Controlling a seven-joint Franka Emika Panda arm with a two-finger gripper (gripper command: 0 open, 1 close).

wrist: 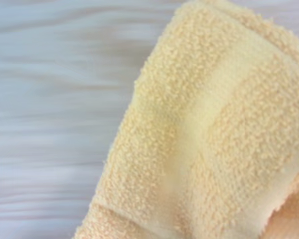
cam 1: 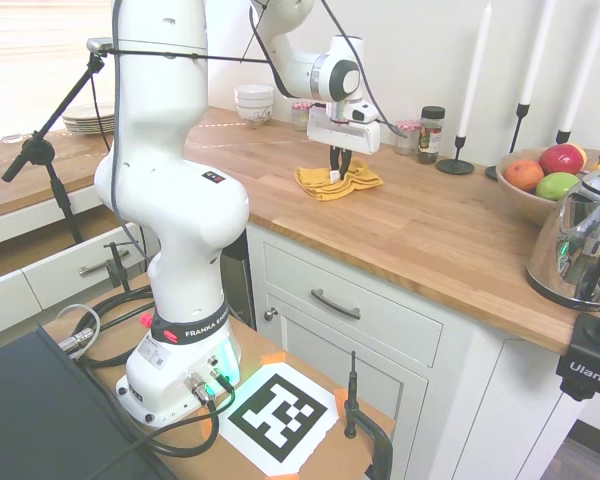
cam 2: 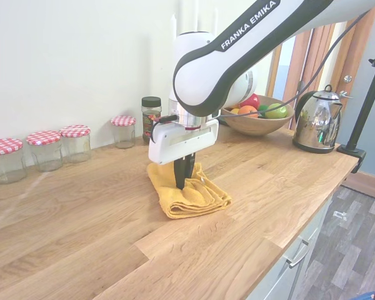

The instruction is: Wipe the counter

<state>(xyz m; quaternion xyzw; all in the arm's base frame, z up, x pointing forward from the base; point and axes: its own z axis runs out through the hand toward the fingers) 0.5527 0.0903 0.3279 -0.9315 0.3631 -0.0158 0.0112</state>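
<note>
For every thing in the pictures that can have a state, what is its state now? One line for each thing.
gripper: fingers close together, pressed down into the cloth
yellow cloth: folded and bunched, lying on the counter
counter: bare wood around the cloth
checked-lid jars: lids on, upright by the wall
spice jar: capped, upright
kettle: lid on, upright
fruit bowl: filled with fruit
cabinet drawers: shut

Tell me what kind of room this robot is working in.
Most likely a home kitchen: a long butcher-block counter over white cabinets, with a steel kettle, a fruit bowl and checked-lid jars along the wall.
</note>
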